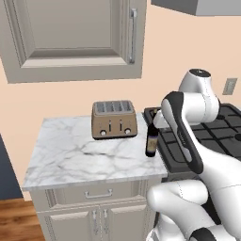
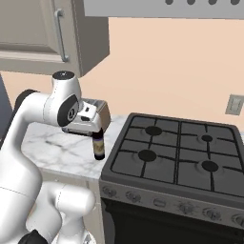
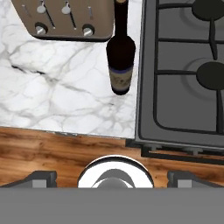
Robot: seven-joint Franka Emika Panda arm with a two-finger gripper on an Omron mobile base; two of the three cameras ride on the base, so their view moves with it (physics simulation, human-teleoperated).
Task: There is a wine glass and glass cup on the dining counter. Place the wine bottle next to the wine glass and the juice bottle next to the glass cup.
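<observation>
The wine bottle (image 1: pixel 151 140) (image 2: pixel 98 147) (image 3: pixel 120 61) is dark with a slim neck. It stands upright on the small marble counter (image 1: pixel 70 153), right at the edge beside the stove. My gripper (image 1: pixel 156 120) (image 2: pixel 95 129) (image 3: pixel 113 177) hangs well in front of the bottle, out by the counter's front edge. Its fingers are spread wide and hold nothing. In the hand view I look down on the bottle from above. The wine glass, glass cup, juice bottle and dining counter are out of view.
A brown four-slot toaster (image 1: pixel 114 119) (image 3: pixel 65 19) sits just behind and left of the bottle. A black gas stove (image 2: pixel 176 147) (image 3: pixel 183 70) adjoins the counter on the right. A wall cabinet (image 1: pixel 70 37) hangs overhead. Wood floor (image 3: pixel 65 148) lies below the counter front.
</observation>
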